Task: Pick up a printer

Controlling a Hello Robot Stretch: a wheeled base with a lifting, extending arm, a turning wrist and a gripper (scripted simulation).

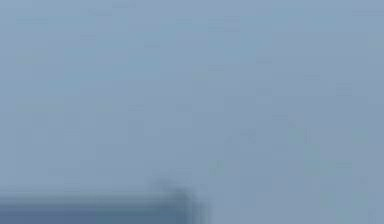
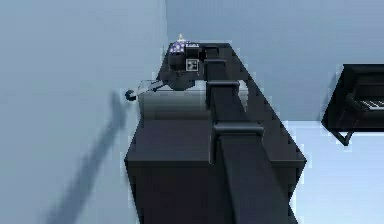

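A light grey boxy thing [image 2: 172,103], which may be the printer, lies on the near left part of a dark table top [image 2: 268,128] in the arm side view. The dark arm bar [image 2: 232,130] rises across that top. Its two small white squares [image 2: 186,63] stand near the table's far end. The gripper [image 2: 140,92] reaches left from there, right at the grey thing, with a dark fingertip [image 2: 131,96] past the table's left edge. I cannot tell whether it holds anything or touches the grey thing.
A pale blue wall [image 2: 70,90] runs close along the table's left side. A black upright piano [image 2: 364,100] stands at the right over light floor [image 2: 330,190]. Small items [image 2: 186,47] sit at the table's far end. The forward view faces a blue-grey wall [image 1: 190,90] with a dark edge [image 1: 90,212] at its bottom left.
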